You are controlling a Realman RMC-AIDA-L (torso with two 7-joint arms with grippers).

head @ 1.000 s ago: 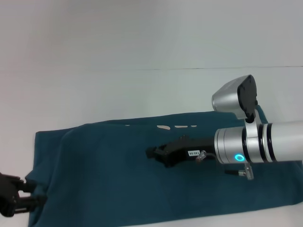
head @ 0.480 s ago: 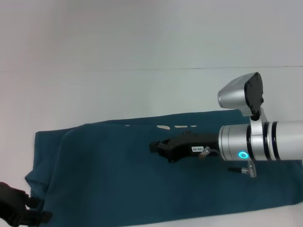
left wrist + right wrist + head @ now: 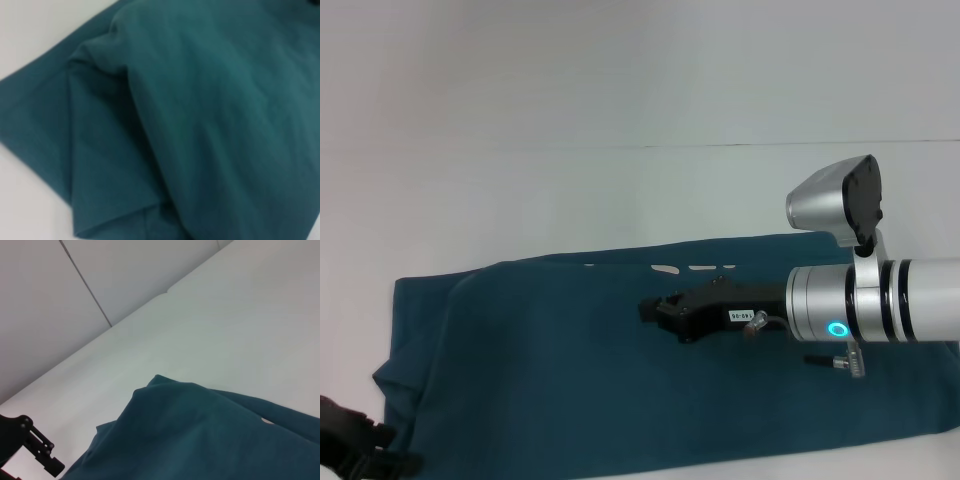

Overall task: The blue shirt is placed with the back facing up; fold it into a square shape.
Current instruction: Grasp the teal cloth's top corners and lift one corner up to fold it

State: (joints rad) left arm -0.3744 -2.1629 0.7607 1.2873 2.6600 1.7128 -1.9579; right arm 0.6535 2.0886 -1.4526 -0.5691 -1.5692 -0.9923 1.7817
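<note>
The blue shirt (image 3: 550, 360) lies across the near part of the white table (image 3: 620, 200) as a long folded band, with a few white printed marks (image 3: 695, 268) showing at its far edge. My right gripper (image 3: 655, 312) reaches in from the right and hovers over the middle of the shirt. My left gripper (image 3: 355, 450) sits low at the near left, at the shirt's left corner, mostly cut off by the frame. The left wrist view shows layered folds of the shirt (image 3: 200, 125) up close. In the right wrist view the shirt's (image 3: 200, 440) left end and the left gripper (image 3: 30, 445) appear.
The white table stretches beyond the shirt to a far edge line (image 3: 720, 146). The silver right forearm (image 3: 880, 300) hangs over the shirt's right part.
My left gripper has shifted at the shirt's near left corner toward the bottom of the view. The right arm has shifted slightly to the right.
</note>
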